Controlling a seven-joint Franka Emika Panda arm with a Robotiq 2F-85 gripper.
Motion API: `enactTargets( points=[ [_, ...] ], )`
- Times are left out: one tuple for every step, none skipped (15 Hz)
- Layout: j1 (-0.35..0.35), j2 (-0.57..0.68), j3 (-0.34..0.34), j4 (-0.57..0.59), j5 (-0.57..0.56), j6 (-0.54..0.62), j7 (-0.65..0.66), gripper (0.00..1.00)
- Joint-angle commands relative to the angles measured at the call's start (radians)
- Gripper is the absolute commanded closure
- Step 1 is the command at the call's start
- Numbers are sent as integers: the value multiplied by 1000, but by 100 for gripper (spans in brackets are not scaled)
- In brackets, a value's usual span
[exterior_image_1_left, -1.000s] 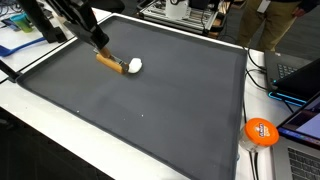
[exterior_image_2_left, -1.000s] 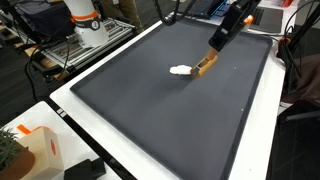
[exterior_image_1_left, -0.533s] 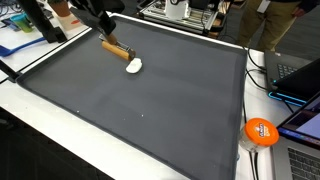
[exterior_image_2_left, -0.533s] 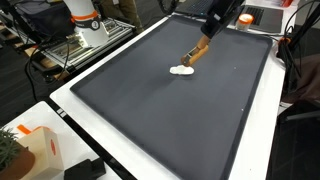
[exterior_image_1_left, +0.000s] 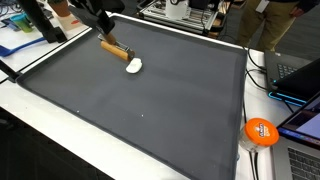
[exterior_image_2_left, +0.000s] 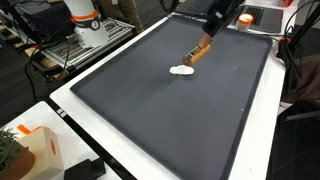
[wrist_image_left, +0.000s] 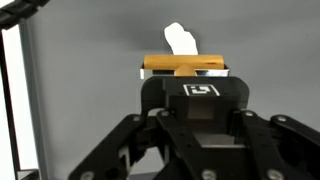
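My gripper (exterior_image_1_left: 104, 34) (exterior_image_2_left: 211, 38) is shut on a small roller with a wooden barrel (exterior_image_1_left: 133, 66) (exterior_image_2_left: 182, 70). The tool slants down from the jaws, and a white lump of dough rests on the dark grey mat (exterior_image_1_left: 150, 110) (exterior_image_2_left: 170, 120) near the middle. In the wrist view the gripper (wrist_image_left: 185, 72) fills the lower half, the orange-brown barrel (wrist_image_left: 165, 65) lies crosswise beyond the fingertips, and the white dough lies beyond it.
A clear jar with an orange lid stands off the mat beside laptops (exterior_image_1_left: 300, 80). A white box (exterior_image_2_left: 32, 143) and a black object (exterior_image_2_left: 85, 170) sit at the table's near corner. The robot base (exterior_image_2_left: 85, 22) stands behind the mat, with cluttered benches around.
Over the last second the gripper rose and moved toward the mat's far edge, tilting the roller steeper while the white dough stayed in place. The gripper has moved only slightly in the last half second.
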Motion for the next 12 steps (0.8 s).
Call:
enactTargets(
  points=[
    [-3,25,1,16,5,16,4,78],
    [-3,33,2,18,4,25,0,78],
    [-4,39,3,19,5,36,-4,78],
    [-3,46,2,20,3,48,-6,78],
    [-4,53,3,20,4,55,-8,78],
    [-5,58,5,21,5,61,-15,78],
    [-5,63,6,21,6,68,-18,78],
    [-5,69,7,22,6,75,-21,78],
    [-4,76,7,23,6,76,-23,78],
    [-3,82,8,24,5,72,-26,78],
    [-1,87,8,25,4,66,-29,78],
    [0,94,8,27,3,62,-33,78]
  ],
)
